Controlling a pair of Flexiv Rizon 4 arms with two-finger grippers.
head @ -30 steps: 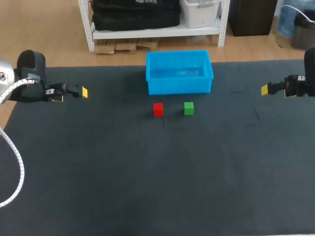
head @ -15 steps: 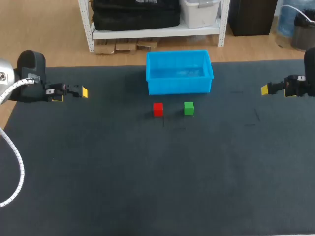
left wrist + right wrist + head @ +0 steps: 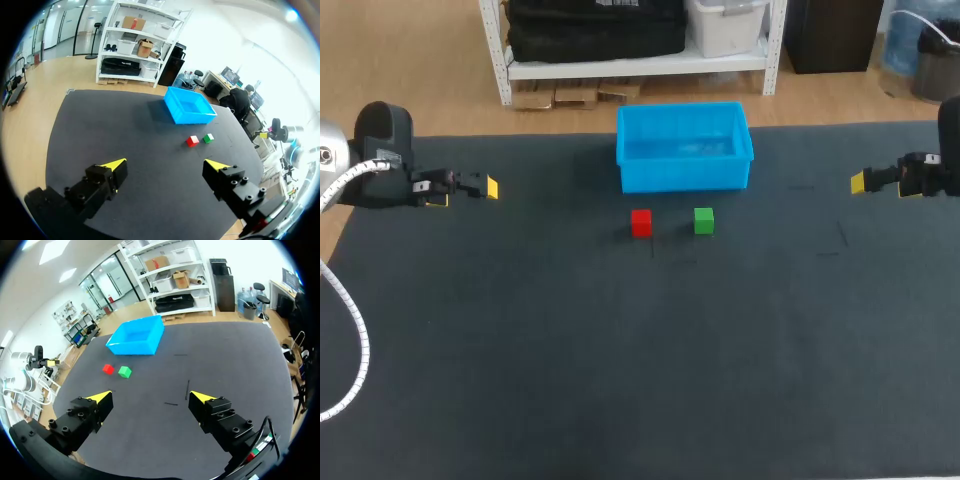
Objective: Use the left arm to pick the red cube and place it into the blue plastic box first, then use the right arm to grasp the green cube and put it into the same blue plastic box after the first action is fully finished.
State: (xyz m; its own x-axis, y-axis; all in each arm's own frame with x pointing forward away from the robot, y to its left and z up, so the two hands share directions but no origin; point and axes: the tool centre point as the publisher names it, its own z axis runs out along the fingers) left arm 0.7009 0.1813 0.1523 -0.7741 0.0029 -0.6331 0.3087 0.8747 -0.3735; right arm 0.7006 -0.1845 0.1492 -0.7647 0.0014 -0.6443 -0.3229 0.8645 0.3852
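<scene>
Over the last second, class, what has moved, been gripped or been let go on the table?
Nothing visibly changed. The red cube and green cube lie side by side in front of the blue box; the left gripper and right gripper stay open and empty at the sides of the table.

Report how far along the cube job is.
Done: nothing. The red cube and green cube both sit on the table in front of the blue box, which looks empty. In hand: nothing; the left gripper and right gripper are open and empty, far off at the table's sides. Left: red cube into the box first, then the green one.
</scene>
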